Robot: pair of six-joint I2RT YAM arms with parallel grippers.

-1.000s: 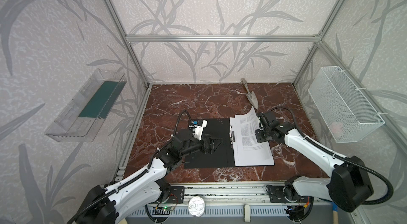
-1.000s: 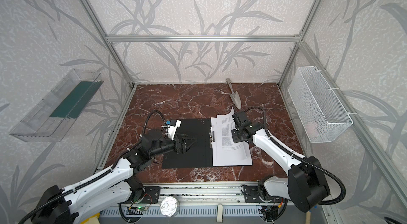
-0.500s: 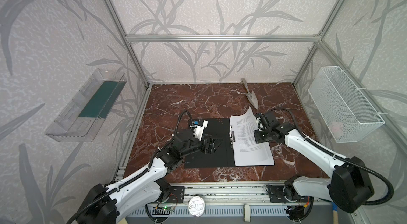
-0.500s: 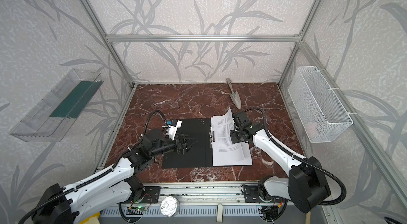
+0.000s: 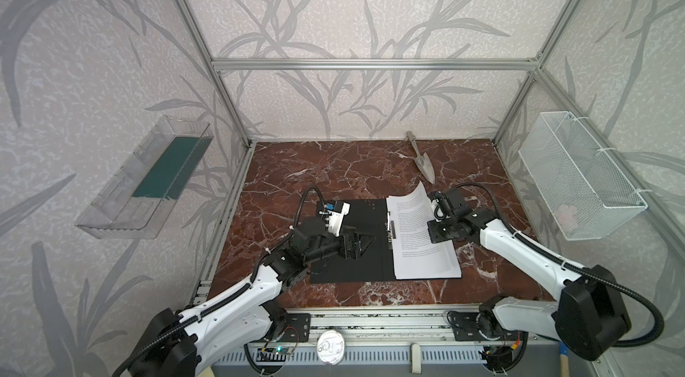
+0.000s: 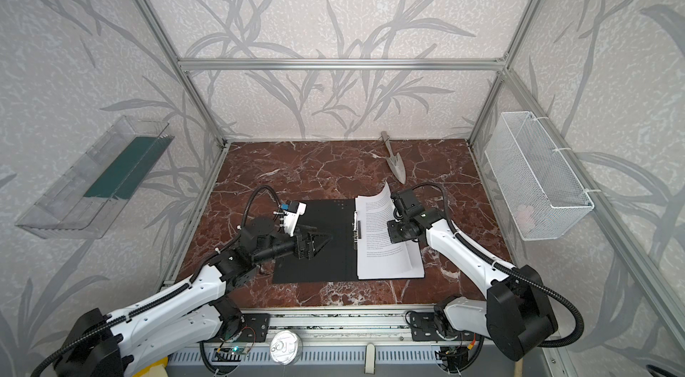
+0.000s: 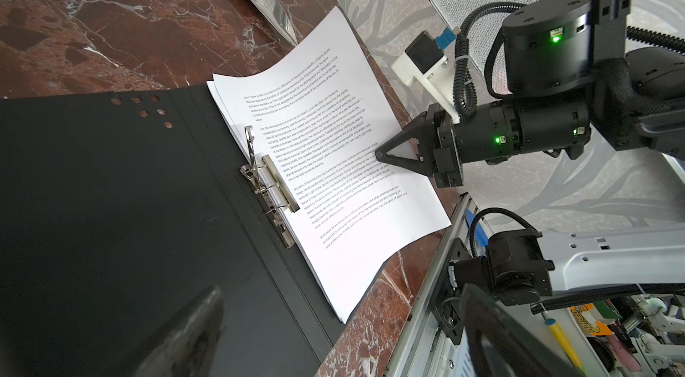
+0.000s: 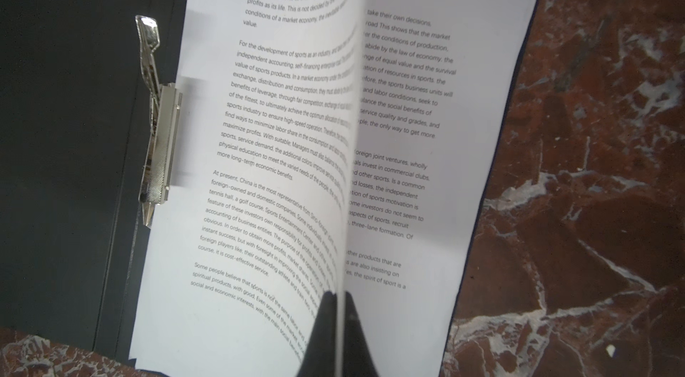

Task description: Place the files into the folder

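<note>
The black folder [image 5: 348,267] [image 6: 315,271] [image 7: 111,190] [image 8: 66,134] lies open and flat on the marble table. The files [image 5: 422,256] [image 6: 385,260] [image 7: 333,178] [image 8: 241,319], white printed sheets, are stacked on its right half beside the metal clip [image 7: 270,178] [image 8: 159,141]. My right gripper [image 5: 430,232] [image 6: 391,232] [image 8: 339,295] is shut on the top sheet's outer edge. That sheet is lifted and curls up at its far corner [image 5: 413,199]. My left gripper [image 5: 361,245] [image 6: 317,243] [image 7: 341,288] hovers open over the folder's bare left half, holding nothing.
A metal trowel [image 5: 422,162] lies at the back right of the table. A white wire basket [image 5: 578,178] hangs on the right wall. On the left wall is a clear tray with a dark green pad [image 5: 163,167]. An aluminium rail [image 5: 370,310] runs along the front edge.
My right gripper has shifted slightly left with the top sheet, which now bows a little more. The left arm has hardly moved.
</note>
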